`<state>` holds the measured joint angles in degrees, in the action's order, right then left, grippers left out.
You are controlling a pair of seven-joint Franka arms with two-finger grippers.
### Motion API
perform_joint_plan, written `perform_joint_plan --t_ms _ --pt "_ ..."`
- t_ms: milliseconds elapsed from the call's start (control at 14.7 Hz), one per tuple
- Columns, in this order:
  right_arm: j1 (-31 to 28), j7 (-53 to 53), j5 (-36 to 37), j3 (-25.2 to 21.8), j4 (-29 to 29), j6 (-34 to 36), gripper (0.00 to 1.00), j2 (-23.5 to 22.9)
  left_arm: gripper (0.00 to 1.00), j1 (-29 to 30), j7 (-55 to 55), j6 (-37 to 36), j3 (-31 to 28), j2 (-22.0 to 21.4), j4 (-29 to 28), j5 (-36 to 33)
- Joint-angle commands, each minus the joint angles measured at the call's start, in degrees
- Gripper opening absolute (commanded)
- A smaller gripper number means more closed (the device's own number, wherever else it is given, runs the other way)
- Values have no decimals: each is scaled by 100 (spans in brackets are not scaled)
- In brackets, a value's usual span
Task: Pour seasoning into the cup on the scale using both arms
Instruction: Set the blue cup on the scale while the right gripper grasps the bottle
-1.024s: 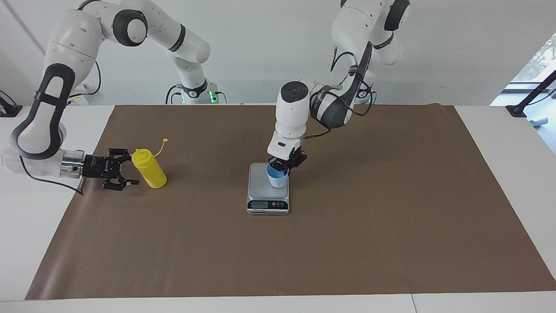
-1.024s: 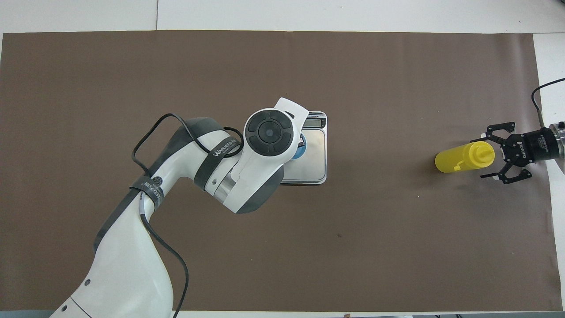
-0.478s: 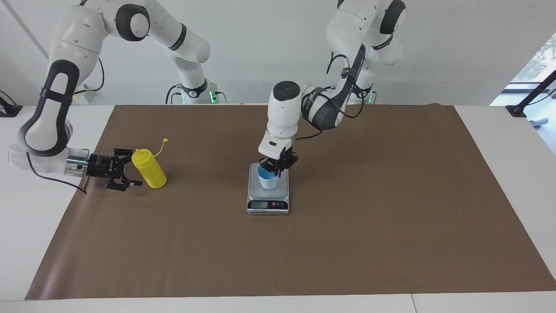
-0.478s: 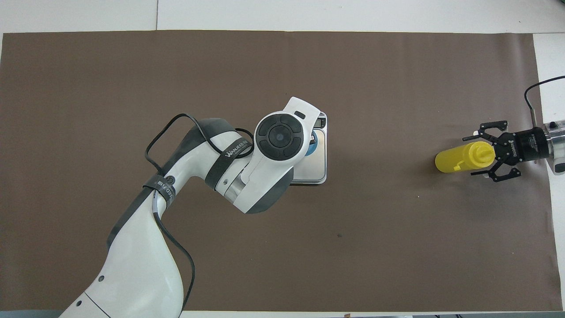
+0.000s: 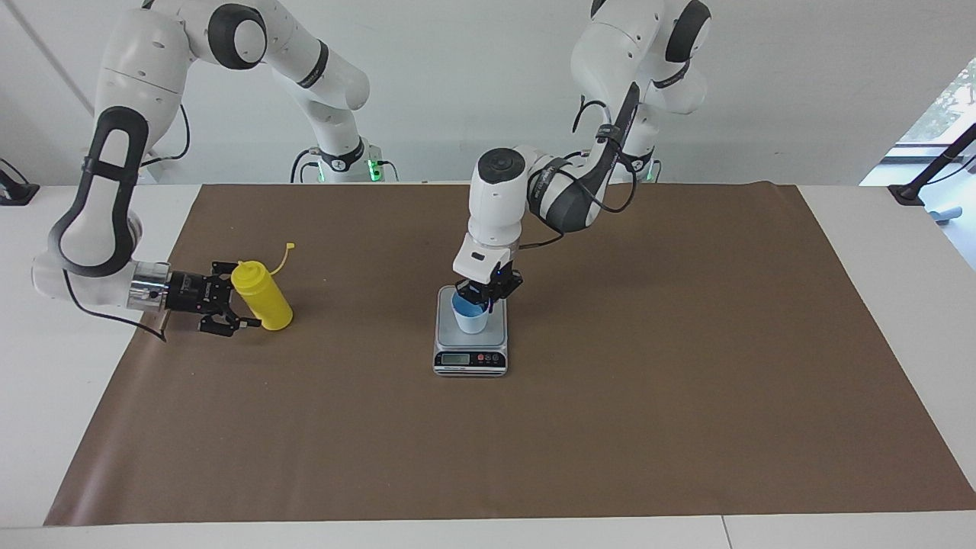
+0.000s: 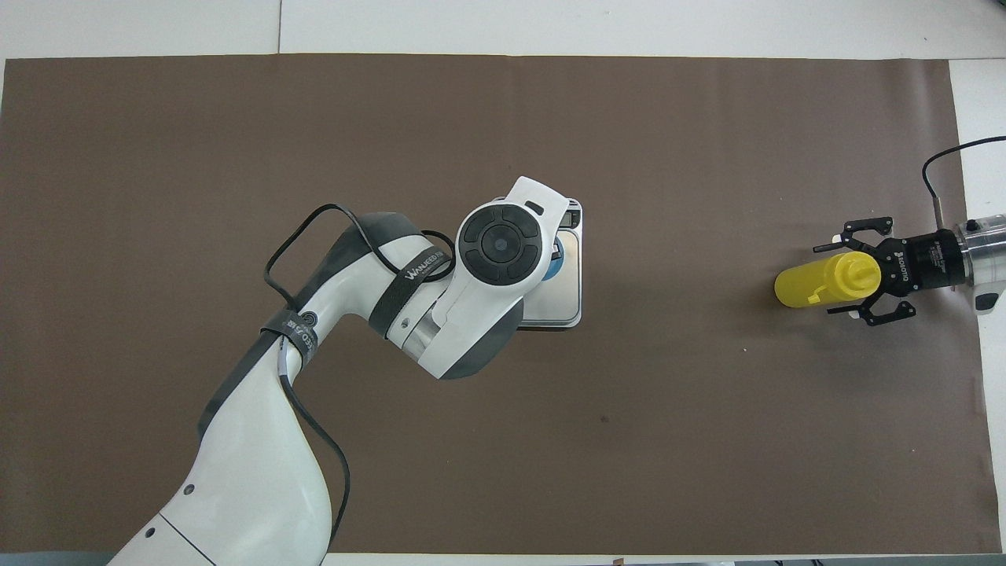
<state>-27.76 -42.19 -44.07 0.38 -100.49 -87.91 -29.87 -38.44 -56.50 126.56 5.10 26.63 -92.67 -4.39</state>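
The yellow seasoning bottle (image 5: 263, 299) stands upright on the mat toward the right arm's end, its tethered cap (image 5: 288, 247) hanging open. My right gripper (image 5: 237, 297) is open and level, with its fingers on either side of the bottle's top, close but apart; it also shows in the overhead view (image 6: 838, 277). The cup (image 5: 470, 316) stands on the silver scale (image 5: 470, 349) at the table's middle. My left gripper (image 5: 480, 295) points down and is shut on the cup's rim. In the overhead view the left wrist hides most of the cup (image 6: 555, 268).
A brown mat (image 5: 610, 381) covers most of the white table (image 5: 900, 252). A black stand (image 5: 934, 171) sits at the table's edge toward the left arm's end.
My left gripper has moved the cup a little sideways over the scale. My right gripper has slid forward around the bottle's top and its fingers are still open.
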Motion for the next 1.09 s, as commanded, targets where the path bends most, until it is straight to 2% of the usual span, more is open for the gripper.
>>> perform_joint_plan --t_ms 0,136,341,409,478,546,751,1024 --pt "7 89 -285 14 -226 -156 100 165 100 -85 -63 71 -79 -35 -102 -114" --pt "7 36 -304 14 -226 -156 99 165 100 -76 -62 53 -71 -131 -120 -114" --pt "16 27 -347 14 -226 -148 75 165 100 -15 -45 9 -71 -604 -347 -105" --pt "16 27 -356 14 -226 -148 52 165 100 38 -45 -17 -71 -876 -531 -105" --pt "16 27 -356 14 -226 -148 20 165 100 90 -36 -96 -71 -1070 -698 -105" --pt "16 27 -356 14 -226 -156 0 165 100 169 42 -201 -71 -1238 -822 -105" --pt "16 36 -356 14 -200 -156 0 165 100 582 779 -412 -71 -1634 -1261 -105" --pt "122 1 -453 23 -182 -262 0 322 100 1232 1526 -553 -79 -1749 -1429 -105"
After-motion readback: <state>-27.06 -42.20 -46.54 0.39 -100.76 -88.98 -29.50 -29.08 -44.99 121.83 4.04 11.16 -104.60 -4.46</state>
